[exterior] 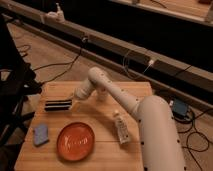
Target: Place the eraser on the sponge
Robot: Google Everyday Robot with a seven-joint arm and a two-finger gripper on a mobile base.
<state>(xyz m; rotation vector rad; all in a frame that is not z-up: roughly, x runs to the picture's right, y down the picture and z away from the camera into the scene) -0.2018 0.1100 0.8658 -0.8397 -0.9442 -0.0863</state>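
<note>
Presently: gripper point(74, 101) at arm-side end of eraser point(57, 105), clamped or not cannot be told | eraser apart from sponge point(41, 134), farther back over tabletop point(102, 150) | end hold would leave its length free.

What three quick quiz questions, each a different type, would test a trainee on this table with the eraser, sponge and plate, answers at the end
1. True or false: the eraser lies on the sponge.
2. What sits between the sponge and the white tube? A) orange plate B) mug C) book
3. Which thing is the gripper right next to?
Key: 1 false, they lie apart. 2 A. 3 the eraser; the gripper is at its end nearer the tube.
</note>
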